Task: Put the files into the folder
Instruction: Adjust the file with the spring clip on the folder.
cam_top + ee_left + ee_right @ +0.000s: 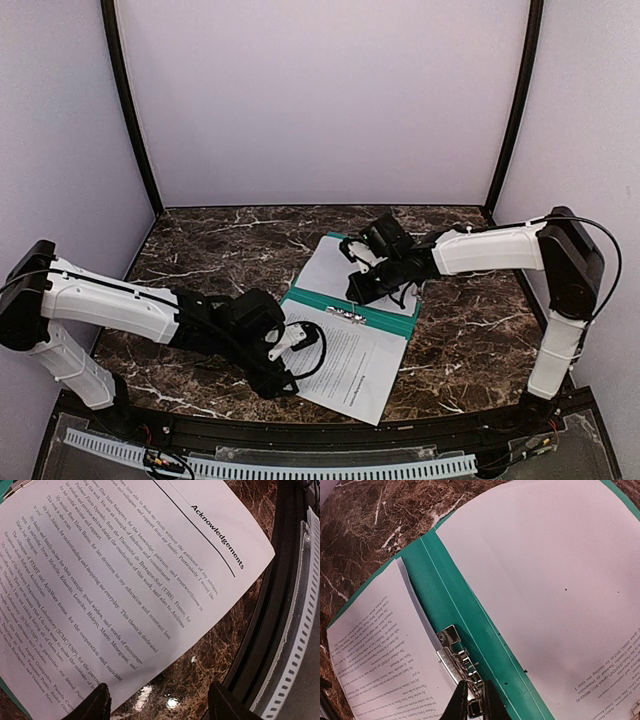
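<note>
Table [200,240]: dark brown marble with white veins; it carries everything below.
Folder [445,590]: green, lying open and flat at the middle of the table, between the two arms, with a sheet on each half and the bare green band of the spine showing between them.
Near sheet [125,580]: white, printed side up, with the heading "Acknowledgements" over dense small text. It lies on the folder half closer to the arm bases, and its lower end runs past the folder's edge onto the marble.
Far sheet [545,580]: white, on the far half of the folder. Most of the visible face is blank, with a few lines of small print at one end.
Slotted strip [295,645]: a pale rail along the near edge of the table, apart from the near sheet's corner.
Left gripper [160,707]: released, the two dark fingers spread wide with the near sheet's edge and marble between them. It sits low at the edge of the near sheet and holds nothing.
Right gripper [472,705]: clenched, its fingers drawn close together on the near end of the clip.
Clip [452,655]: bright metal, set along the spine beside the inner edge of the near sheet.
</note>
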`<state>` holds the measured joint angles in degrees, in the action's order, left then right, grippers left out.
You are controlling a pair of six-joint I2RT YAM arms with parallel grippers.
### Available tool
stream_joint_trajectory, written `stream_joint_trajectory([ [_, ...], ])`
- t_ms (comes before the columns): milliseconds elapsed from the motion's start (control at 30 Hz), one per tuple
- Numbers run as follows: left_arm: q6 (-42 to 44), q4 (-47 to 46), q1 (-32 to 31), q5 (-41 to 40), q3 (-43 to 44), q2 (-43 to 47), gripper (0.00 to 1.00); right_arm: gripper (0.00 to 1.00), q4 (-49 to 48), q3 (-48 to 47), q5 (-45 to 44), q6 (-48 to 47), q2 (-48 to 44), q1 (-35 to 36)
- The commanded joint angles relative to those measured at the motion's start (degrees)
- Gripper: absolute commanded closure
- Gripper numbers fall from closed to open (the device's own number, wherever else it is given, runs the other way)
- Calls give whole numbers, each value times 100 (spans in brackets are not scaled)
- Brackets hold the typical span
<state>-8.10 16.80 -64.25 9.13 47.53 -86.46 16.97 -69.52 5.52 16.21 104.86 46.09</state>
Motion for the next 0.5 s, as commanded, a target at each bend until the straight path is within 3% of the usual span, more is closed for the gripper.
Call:
stream_joint_trajectory([
  [0,100,202,-141,3,-93,6,34,90,-89,137,-76,128,-217,42],
  [467,157,255,-499,332,-86,-136,34,93,-94,215,-112,177,-286,41],
])
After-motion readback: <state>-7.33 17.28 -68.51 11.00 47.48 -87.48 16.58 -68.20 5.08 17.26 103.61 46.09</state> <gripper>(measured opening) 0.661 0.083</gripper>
